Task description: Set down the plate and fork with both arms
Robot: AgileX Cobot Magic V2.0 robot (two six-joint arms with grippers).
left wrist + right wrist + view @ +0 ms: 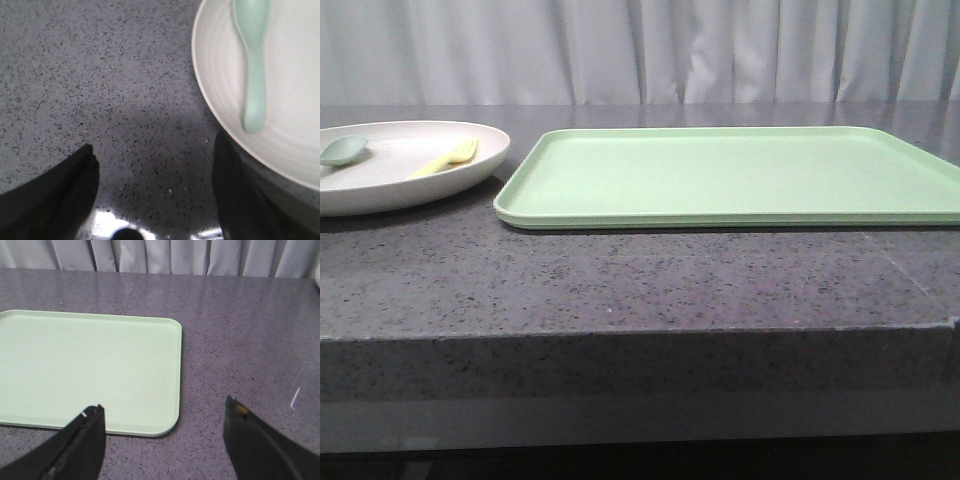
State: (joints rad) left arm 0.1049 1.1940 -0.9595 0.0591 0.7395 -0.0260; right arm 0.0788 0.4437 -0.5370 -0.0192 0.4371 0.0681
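speckled grey stone: the table (620, 290) fills your front view from edge to edge, with pale curtains (720, 50) hanging behind it.
plate: at the far left of your front view sits the off-white plate (470, 165), round and shallow with a raised rim, partly cut off by the picture's left edge. it rests flat on the table, just beside the tray without clearly touching it.
spoon: a grey-green spoon (342, 150) lies inside the plate on its left part; your left wrist camera shows it lengthwise on the plate's pale surface (255, 75).
fork: the pale-yellow fork (448, 158) lies inside the plate, to the right of the spoon, tines pointing toward the far right rim.
tray: a flat light-green tray (740, 175) takes the middle and right of the table, nothing on it; your right wrist camera shows two rounded corners of it (90, 370).
left gripper: your left gripper (155, 195) hangs over bare table with its dark fingers (60, 195) spread wide apart, holding nothing; one finger is near the plate's rim (210, 95), well above the table.
right gripper: your right gripper (165, 440) is likewise spread wide and holds nothing, one finger (80, 445) over the tray's near edge, the other over bare table.
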